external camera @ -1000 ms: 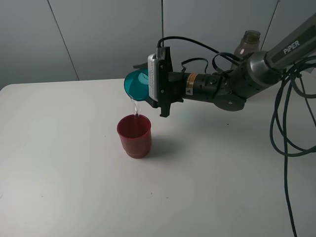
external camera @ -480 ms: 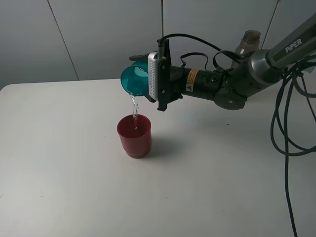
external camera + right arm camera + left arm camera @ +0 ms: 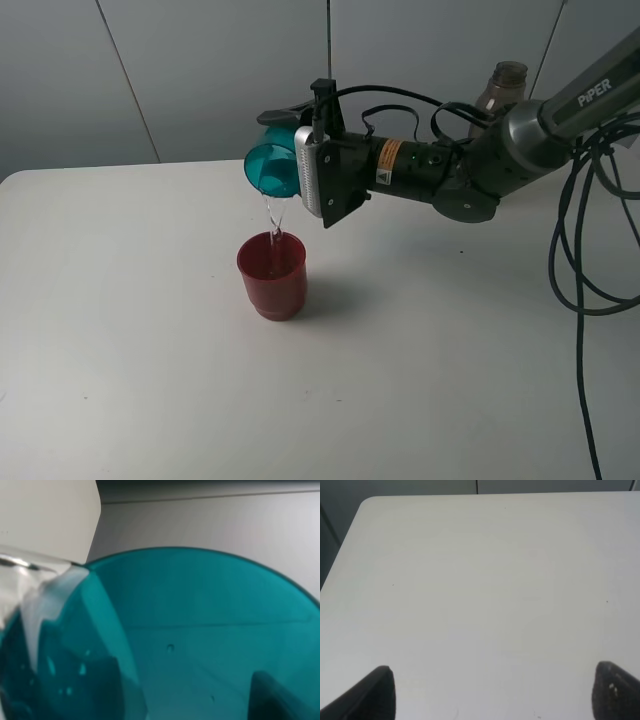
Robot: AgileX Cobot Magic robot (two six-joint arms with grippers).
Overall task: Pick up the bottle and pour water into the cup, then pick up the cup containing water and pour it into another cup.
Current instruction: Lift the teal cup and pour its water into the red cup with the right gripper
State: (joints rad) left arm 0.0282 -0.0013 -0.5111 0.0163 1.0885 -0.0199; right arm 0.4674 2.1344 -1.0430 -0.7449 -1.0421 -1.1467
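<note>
My right gripper [image 3: 284, 160] is shut on the teal cup [image 3: 268, 168], which lies tipped on its side above the table with its mouth pointing left. A thin stream of water [image 3: 272, 215] falls from its rim into the dark red cup [image 3: 272, 276] standing upright just below. In the right wrist view the teal cup [image 3: 200, 630] fills the picture, with water [image 3: 30, 595] running over its rim. The grey-brown bottle [image 3: 503, 88] stands at the back right, partly hidden behind the right arm. My left gripper [image 3: 497, 700] is open over bare table.
Black cables [image 3: 580, 250] hang from the right arm along the right side. The white table [image 3: 150, 380] ends at its rounded far-left corner [image 3: 15, 178], with a grey wall behind. The left wrist view shows only tabletop [image 3: 485, 590].
The right wrist has rolled further and lifted slightly, tipping the teal cup more. Water keeps streaming into the red cup, which has not moved.
</note>
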